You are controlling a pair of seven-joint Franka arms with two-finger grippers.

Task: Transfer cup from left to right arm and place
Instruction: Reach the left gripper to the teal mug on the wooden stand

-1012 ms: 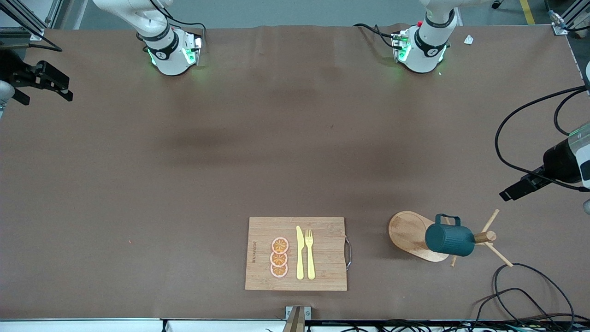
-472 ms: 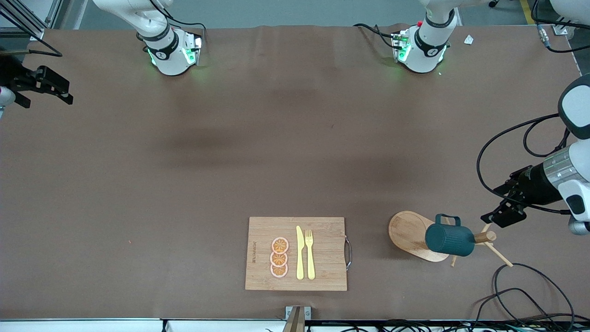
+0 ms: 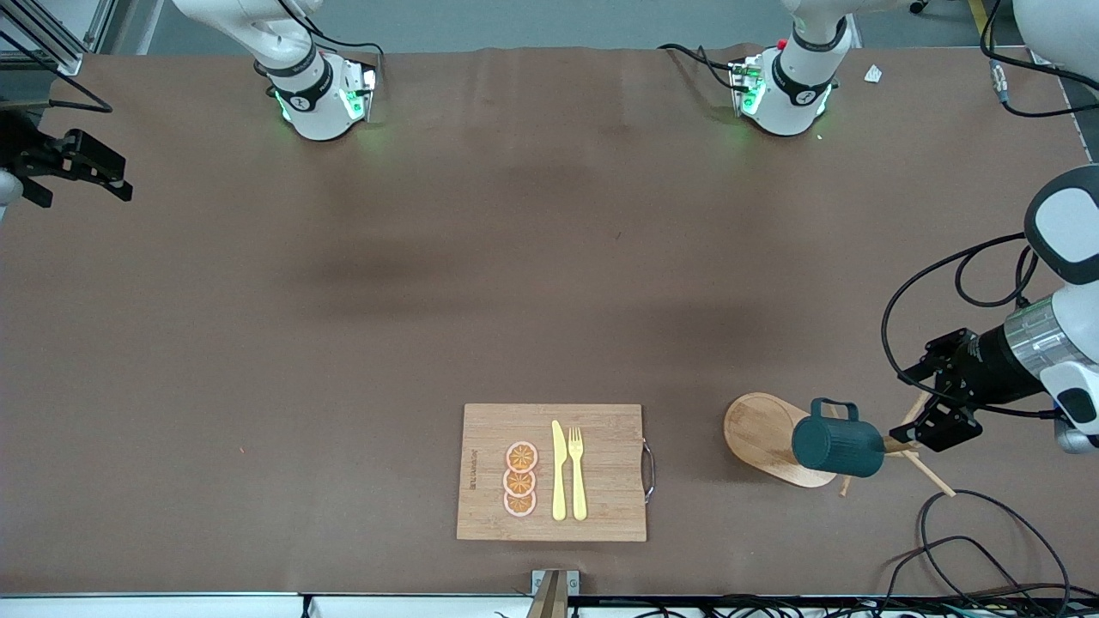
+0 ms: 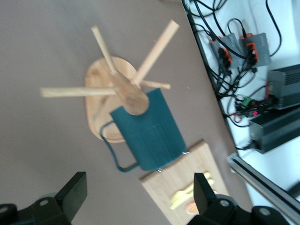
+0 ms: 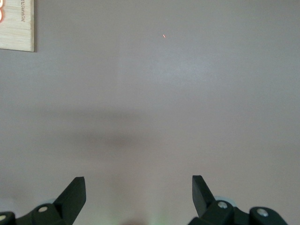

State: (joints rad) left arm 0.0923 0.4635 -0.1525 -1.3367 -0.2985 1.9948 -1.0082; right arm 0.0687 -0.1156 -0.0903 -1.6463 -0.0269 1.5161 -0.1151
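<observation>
Front view: the brown bench lies mostly bare between the two arm bases, with wide open room across its middle. A wooden cutting board sits near the edge closest to the front camera, carrying three orange slices, a yellow knife and a yellow fork. Toward the left arm's end stands the wooden peg rack, close to that same edge, with loose cables just beside it. The cup hangs mouth-first on a rack peg, lying sideways, its loop handle pointing toward the arm bases; it is dark teal and ribbed, and its inside is hidden. The left gripper hovers over the rack's outer pegs, fingers spread wide and empty, just beside the cup without touching it. The right gripper waits at the right arm's end, partly cut off by the frame edge, fingers wide over bare bench
</observation>
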